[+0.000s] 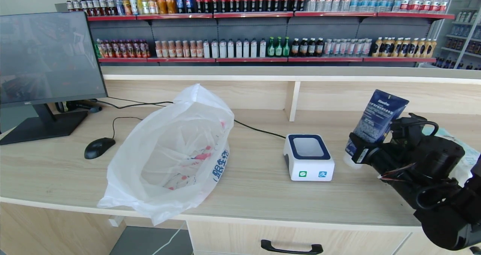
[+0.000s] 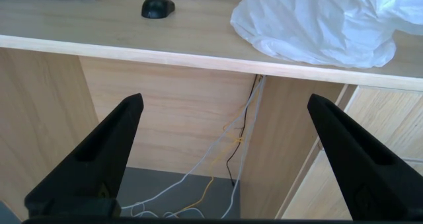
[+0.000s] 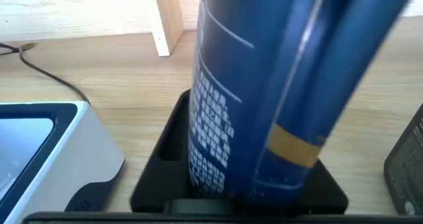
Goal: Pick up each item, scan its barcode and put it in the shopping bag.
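My right gripper (image 1: 370,144) is shut on a blue tube (image 1: 377,120) with a white cap, held tilted above the counter to the right of the white barcode scanner (image 1: 309,157). Up close, the blue tube (image 3: 277,85) crosses the right wrist view, with the scanner (image 3: 46,154) off to one side. The white plastic shopping bag (image 1: 176,153) stands open on the counter, left of the scanner. My left gripper (image 2: 225,158) is open in front of the counter.
A monitor (image 1: 47,59) and a black mouse (image 1: 98,147) sit at the counter's left. A cable (image 1: 259,130) runs from the scanner behind the bag. A wooden divider (image 1: 293,99) stands behind the scanner. A pale package (image 1: 464,153) lies at the far right. Loose cables (image 2: 231,164) hang under the counter.
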Tool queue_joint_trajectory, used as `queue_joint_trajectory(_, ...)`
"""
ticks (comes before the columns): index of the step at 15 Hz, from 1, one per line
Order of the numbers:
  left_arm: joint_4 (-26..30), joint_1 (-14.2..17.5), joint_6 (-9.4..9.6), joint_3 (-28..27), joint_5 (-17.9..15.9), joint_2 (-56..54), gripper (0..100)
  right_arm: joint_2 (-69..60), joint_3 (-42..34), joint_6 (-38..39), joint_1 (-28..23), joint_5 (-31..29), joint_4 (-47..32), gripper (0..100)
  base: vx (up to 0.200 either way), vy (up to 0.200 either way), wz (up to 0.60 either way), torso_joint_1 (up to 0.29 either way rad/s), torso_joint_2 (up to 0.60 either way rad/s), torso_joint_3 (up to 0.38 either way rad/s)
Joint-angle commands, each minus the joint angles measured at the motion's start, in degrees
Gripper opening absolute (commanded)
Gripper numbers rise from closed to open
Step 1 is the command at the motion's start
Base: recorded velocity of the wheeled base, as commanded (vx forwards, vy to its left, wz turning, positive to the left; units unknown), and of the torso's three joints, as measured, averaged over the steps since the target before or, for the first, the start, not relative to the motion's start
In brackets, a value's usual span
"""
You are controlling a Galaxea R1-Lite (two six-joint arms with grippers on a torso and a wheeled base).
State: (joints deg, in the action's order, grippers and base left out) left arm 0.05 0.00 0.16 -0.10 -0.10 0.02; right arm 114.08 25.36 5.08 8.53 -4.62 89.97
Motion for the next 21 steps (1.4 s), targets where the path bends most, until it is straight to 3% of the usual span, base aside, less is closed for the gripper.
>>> queue_joint_trajectory(1,0.04,0.0,0.02,0.01,0.01,-0.02,100,-0.35,-0.22,0.01,0.08,0.05,0.03,0,0.0,0.0,0.0,0.0,0.0,0.0)
queue_joint_trajectory(15,0.04,0.09,0.02,0.01,0.01,-0.02,100,-9.14,-0.31,-0.16,0.61,0.05,0.03,0,0.0,0.0,0.0,0.0,0.0,0.0)
queue_joint_trajectory(21,-0.05,0.0,0.02,0.01,0.01,-0.02,100,-19.33,-4.44,-1.3,4.91,0.14,0.03,0,0.0,0.0,0.0,0.0,0.0,0.0)
